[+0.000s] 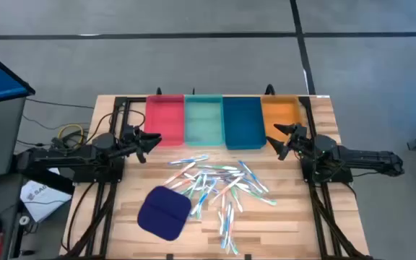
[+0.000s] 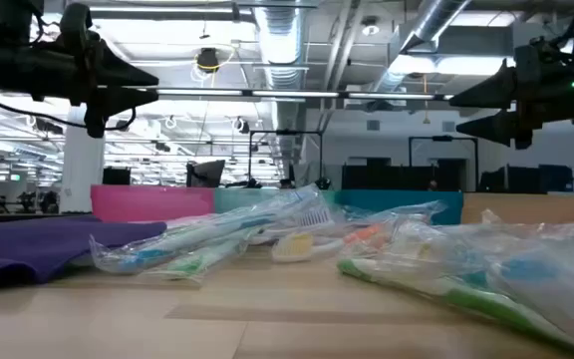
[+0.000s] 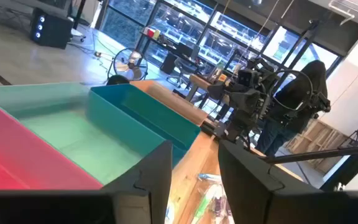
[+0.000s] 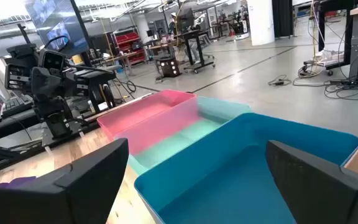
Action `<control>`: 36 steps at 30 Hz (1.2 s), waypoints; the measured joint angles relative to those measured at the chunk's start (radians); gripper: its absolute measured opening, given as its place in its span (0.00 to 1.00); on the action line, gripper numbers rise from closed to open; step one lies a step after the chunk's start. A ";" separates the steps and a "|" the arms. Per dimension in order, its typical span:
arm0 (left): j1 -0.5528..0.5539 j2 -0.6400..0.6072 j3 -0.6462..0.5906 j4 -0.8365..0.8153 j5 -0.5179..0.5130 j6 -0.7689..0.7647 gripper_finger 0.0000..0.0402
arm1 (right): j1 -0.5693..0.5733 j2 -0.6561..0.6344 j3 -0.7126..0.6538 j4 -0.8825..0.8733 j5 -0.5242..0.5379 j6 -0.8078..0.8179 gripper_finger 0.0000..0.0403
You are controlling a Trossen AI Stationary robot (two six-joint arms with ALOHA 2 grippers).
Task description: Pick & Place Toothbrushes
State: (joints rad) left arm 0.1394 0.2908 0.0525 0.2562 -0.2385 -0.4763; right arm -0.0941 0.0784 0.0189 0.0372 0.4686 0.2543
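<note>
High view, near edge first: dark blue cloth pad point(image 1: 164, 211) lies on the table point(image 1: 280, 225) near-left of centre. Just beyond and to its right sits the pile of toothbrushes point(image 1: 221, 189), fanned out and overlapping across the middle of the table, long axes pointing many ways; several at the right of the pile run near-to-far, those at the far left lie more left-to-right. None is in a tray yet.

Left end effector point(image 1: 150, 141) hangs above the far-left part of the table, beside the red tray point(image 1: 164, 120), fingers partly apart, nothing between them. Right end effector point(image 1: 283, 139) hangs at the far right, by the orange tray point(image 1: 281, 115), fingers wide apart, empty.

Both stand well clear above the table in the low view. The pile lies nearer than both and inward of each; neither arm is plainly closer.

Far row, left to right: red, teal tray point(image 1: 203, 120), blue tray point(image 1: 242, 123), orange; all look empty
</note>
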 joint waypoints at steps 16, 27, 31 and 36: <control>0.000 0.000 0.000 0.007 0.000 0.000 0.32 | 0.000 0.000 0.000 0.000 0.000 0.000 0.93; 0.000 0.000 0.000 0.015 0.000 0.000 0.32 | 0.000 0.000 0.000 0.000 0.000 0.000 0.93; 0.000 0.000 0.000 0.015 0.000 0.000 0.32 | 0.000 0.000 0.000 0.000 0.000 0.000 0.93; 0.000 0.000 0.000 0.015 0.000 0.000 0.32 | 0.000 0.000 0.000 0.000 0.000 0.000 0.93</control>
State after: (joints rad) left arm 0.1397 0.2906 0.0525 0.2710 -0.2382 -0.4765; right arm -0.0942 0.0784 0.0191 0.0372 0.4686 0.2543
